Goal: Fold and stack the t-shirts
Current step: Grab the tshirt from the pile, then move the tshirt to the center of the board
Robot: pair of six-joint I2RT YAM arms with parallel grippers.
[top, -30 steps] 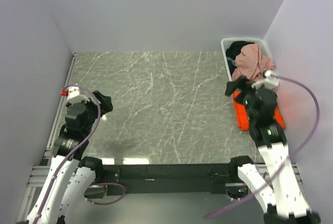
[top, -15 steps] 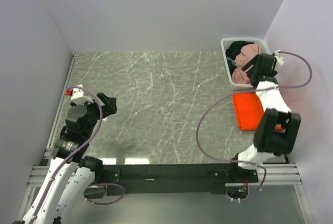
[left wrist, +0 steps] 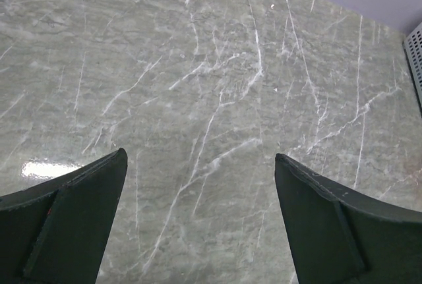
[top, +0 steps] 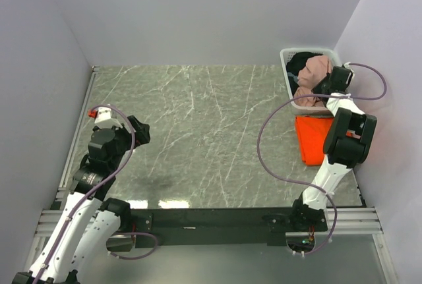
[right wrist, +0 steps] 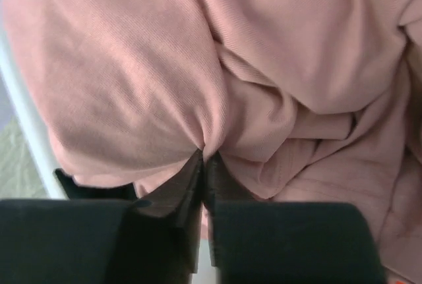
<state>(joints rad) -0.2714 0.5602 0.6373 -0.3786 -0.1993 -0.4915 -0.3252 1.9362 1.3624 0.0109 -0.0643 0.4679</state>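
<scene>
Right jaws tight on pink tee [right wrist: 264,66] just inside basket rim [top: 287,73]

A grey-green marble-look tabletop [top: 198,126] with thin white veins fills the middle, and a bright patch of light [top: 165,203] reflects on it at 6 o'clock. Plain pale lilac walls [top: 198,14] close it at 9, 12 and 3 o'clock.

Far right on grey marble table [top: 198,132], white plastic laundry basket [top: 285,56] standing; dusty-pink cotton tee [top: 315,72] lying in it, right gripper [top: 328,85] pinching it there. Just before basket, bright-orange cloth tee [top: 311,140] lying on table. Over table's left side, left gripper [top: 140,132] hanging.
</scene>
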